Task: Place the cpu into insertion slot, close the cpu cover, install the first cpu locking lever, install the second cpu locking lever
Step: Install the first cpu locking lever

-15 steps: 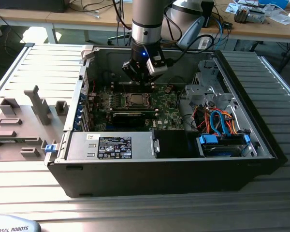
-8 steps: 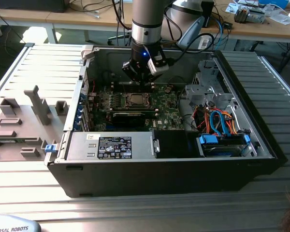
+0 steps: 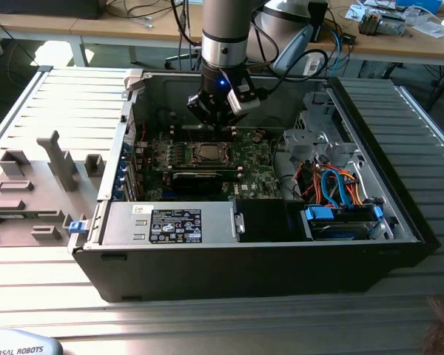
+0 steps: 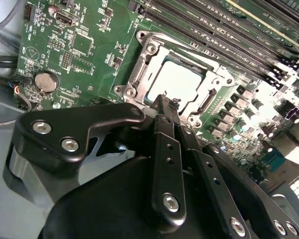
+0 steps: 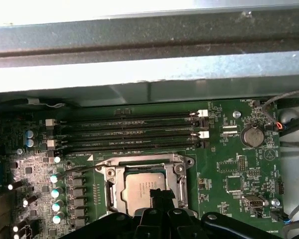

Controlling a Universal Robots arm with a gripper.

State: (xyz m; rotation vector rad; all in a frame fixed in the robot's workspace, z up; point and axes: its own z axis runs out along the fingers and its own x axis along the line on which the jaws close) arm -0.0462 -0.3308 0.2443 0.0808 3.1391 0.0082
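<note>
Hovering just above the socket, the fingers are pressed together, holding nothing. The cpu lies in the socket, right under their tips.

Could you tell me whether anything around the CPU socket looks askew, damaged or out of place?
Nothing stands out. The silver-grey square cpu lies flat and square in its socket, with the thin silvery cpu cover frame down around it. The black gripper sits at the socket's edge, over the green motherboard.

cpu near edge hidden behind end effector, lever positions too small to tell
</note>
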